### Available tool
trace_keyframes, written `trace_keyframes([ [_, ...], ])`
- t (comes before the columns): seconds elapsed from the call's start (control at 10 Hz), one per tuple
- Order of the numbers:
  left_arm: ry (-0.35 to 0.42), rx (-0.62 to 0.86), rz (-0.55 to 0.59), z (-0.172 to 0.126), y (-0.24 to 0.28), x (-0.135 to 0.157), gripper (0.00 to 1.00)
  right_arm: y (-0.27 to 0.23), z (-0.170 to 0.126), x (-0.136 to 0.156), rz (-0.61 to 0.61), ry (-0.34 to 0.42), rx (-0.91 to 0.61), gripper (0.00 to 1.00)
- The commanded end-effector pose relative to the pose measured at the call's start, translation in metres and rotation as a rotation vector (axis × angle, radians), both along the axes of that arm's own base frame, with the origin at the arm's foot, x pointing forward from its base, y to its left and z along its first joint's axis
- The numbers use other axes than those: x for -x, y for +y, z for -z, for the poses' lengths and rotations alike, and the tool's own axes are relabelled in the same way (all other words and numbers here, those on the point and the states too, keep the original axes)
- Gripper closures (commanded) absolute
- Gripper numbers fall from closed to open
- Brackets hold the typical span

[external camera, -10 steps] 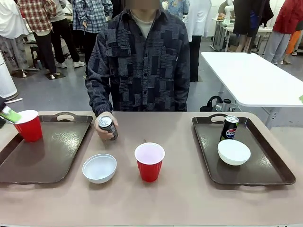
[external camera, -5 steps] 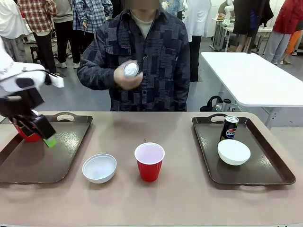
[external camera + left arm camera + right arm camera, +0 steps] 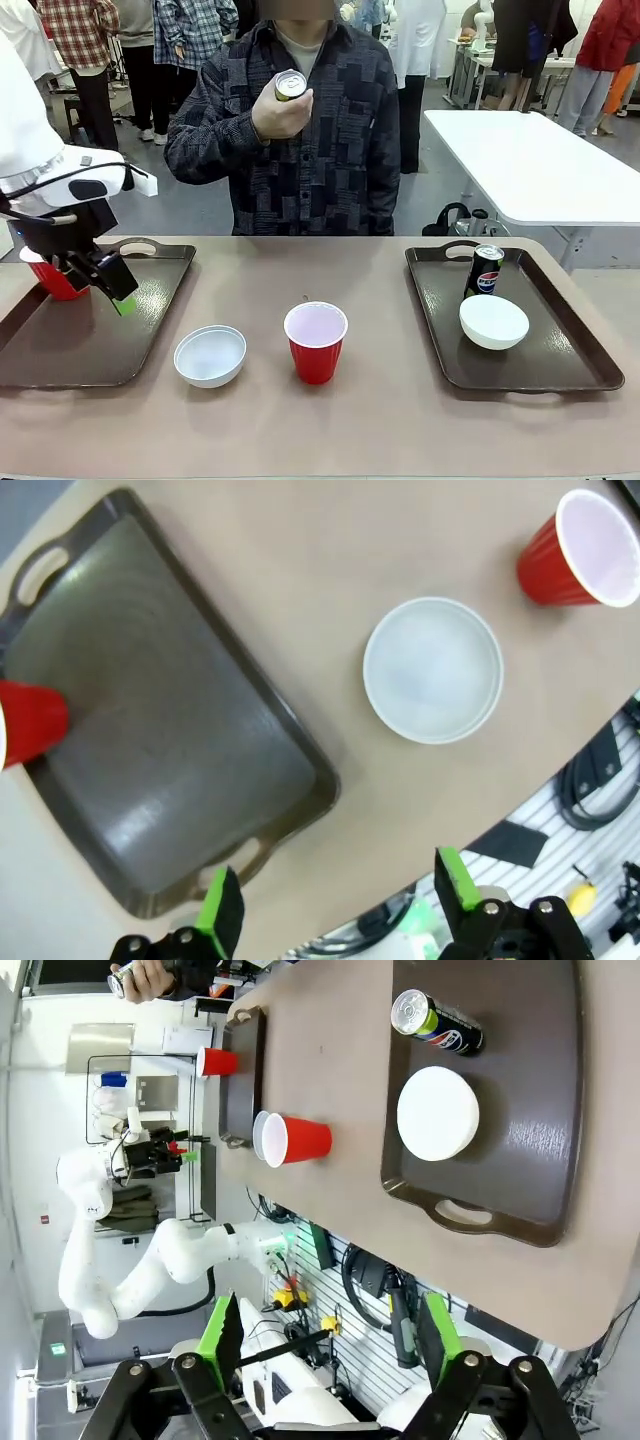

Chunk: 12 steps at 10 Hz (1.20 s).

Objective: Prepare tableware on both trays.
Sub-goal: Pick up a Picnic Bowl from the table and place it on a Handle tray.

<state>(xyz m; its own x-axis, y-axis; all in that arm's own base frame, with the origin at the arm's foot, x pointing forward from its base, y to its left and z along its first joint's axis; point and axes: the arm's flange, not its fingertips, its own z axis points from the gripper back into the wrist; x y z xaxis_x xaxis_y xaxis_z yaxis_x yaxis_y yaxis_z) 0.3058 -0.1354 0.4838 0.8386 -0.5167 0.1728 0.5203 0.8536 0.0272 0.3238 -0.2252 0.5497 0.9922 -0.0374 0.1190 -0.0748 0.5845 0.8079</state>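
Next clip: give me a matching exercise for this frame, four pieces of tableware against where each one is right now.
Things:
1. Pepsi can
2. second can
3. left bowl
4. leftmost red cup

Places:
a. in the person's hand
b. on the bare table
c. on the right tray
d. on the left tray

Pairs: 1-c, 2-a, 3-b, 4-d

Bright even light, tray (image 3: 150, 300) glare (wrist views warped).
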Motion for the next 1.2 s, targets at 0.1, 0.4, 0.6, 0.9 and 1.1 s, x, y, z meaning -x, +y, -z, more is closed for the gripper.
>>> trace_keyframes([
  [0.1, -0.031, -0.005, 0.004, 0.003, -0.008, 0.0, 0.0, -0.009, 0.001, -0.014, 0.007, 0.008, -0.103, 0.09],
  [0.4, -0.063, 0.026, 0.007, 0.006, -0.042, -0.004, 0.0, -0.042, 0.025, -0.028, 0.062, 0.022, -0.206, 0.09],
  [0.6, -0.074, -0.012, -0.001, 0.022, -0.064, -0.01, 0.0, -0.051, 0.042, -0.028, 0.07, 0.033, -0.218, 0.09],
  [0.9, 0.0, -0.054, 0.095, -0.019, -0.021, 0.056, 0.0, -0.036, 0.035, -0.025, 0.084, 0.043, -0.174, 0.09],
  [1.1, 0.016, -0.114, 0.15, -0.024, 0.004, 0.092, 0.0, -0.036, 0.035, -0.025, 0.084, 0.043, -0.174, 0.09],
])
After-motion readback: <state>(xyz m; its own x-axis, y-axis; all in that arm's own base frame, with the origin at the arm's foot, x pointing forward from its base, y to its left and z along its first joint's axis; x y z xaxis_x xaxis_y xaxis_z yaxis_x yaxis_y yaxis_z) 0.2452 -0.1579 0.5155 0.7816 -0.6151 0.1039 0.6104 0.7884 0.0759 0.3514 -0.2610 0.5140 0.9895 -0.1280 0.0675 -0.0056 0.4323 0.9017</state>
